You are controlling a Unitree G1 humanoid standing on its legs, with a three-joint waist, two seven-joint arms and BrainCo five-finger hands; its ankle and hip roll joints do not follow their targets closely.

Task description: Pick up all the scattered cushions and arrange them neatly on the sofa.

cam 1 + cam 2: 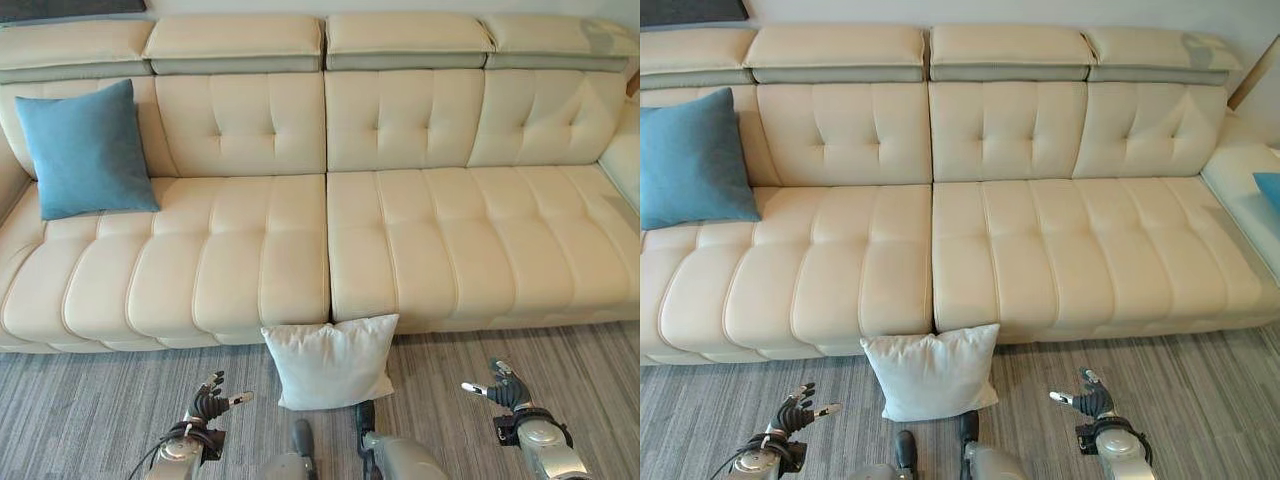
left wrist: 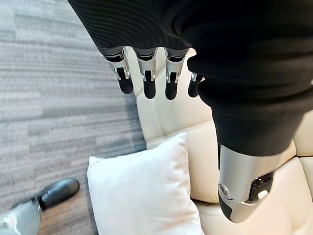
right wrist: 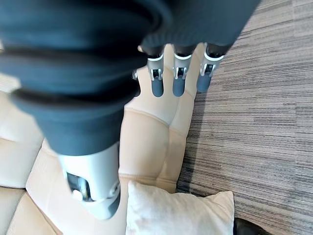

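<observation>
We see the white cushion (image 1: 332, 360) leaning on the floor against the sofa (image 1: 430, 250) front, between our left hand (image 1: 208, 402) and right hand (image 1: 506, 388), both relaxed and empty; it looks light and squashy, best squeezed by its side edges.

One cushion (image 1: 333, 360) on floor (image 1: 90, 400), leaning on sofa (image 1: 400, 230) front, mid. 2nd cushion (image 1: 85, 150) on sofa seat, far left, vs backrest. Hands apart, either side of floor cushion.
</observation>
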